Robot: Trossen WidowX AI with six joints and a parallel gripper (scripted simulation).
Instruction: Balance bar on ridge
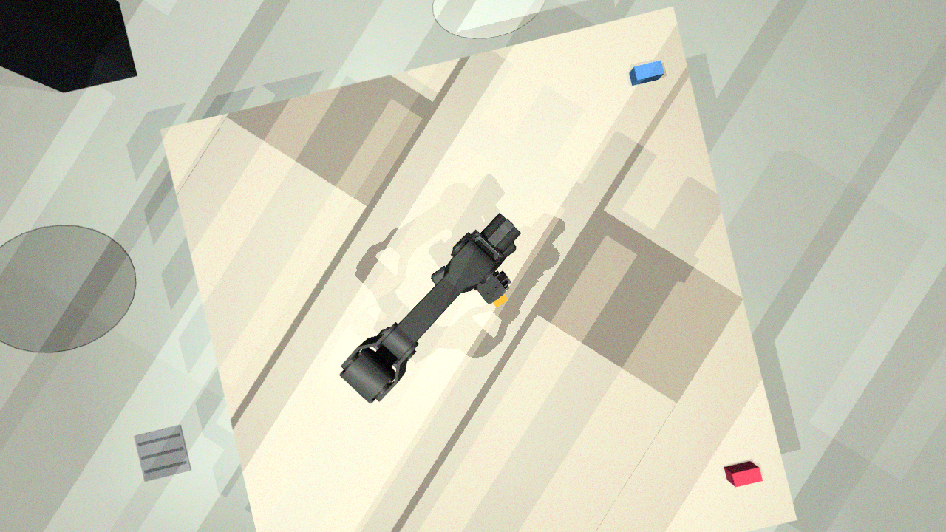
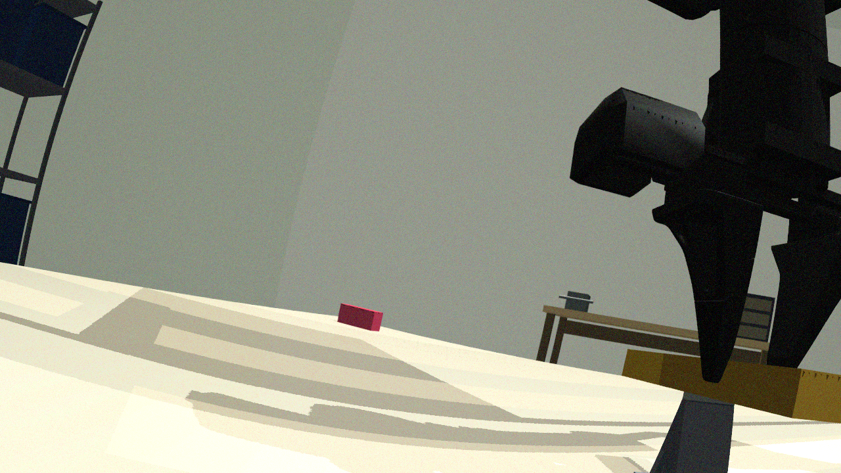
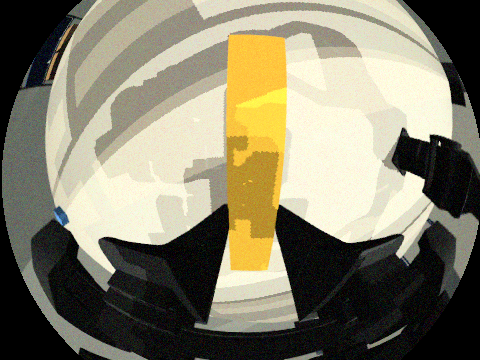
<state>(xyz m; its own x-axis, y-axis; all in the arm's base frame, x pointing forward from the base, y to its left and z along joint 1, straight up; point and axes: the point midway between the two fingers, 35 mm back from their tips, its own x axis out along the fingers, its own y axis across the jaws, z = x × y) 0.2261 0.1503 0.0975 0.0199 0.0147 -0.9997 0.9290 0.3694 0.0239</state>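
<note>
Gripper (image 2: 758,367) pointing straight down, jaws pinching the bar (image 2: 746,382) across its narrow width, one finger (image 2: 714,317) on each long side. Bar held flat, seated on or just above the crest of the grey ridge (image 2: 696,435); contact itself too fine to tell from the exterior view. Clear of the table (image 2: 235,411) along the visible length, near end hanging free to the left of the ridge; far end cut off by the frame edge. Grip taken close over the ridge, probably so that the bar's middle lands on the crest and neither end outweighs the other. From the wrist view, bar (image 3: 256,154) running straight away between the fingers, more of it ahead than behind, though lens distortion makes the true split hard to judge. From above, only a small yellow tip (image 1: 500,299) showing beside the wrist, the rest hidden under the arm (image 1: 429,310). Red block (image 2: 359,316) and blue block (image 1: 646,72) well apart at table corners, no part in this. Still to do: confirm level seating, then release slowly, since uneven finger withdrawal could nudge the bar off balance.
</note>
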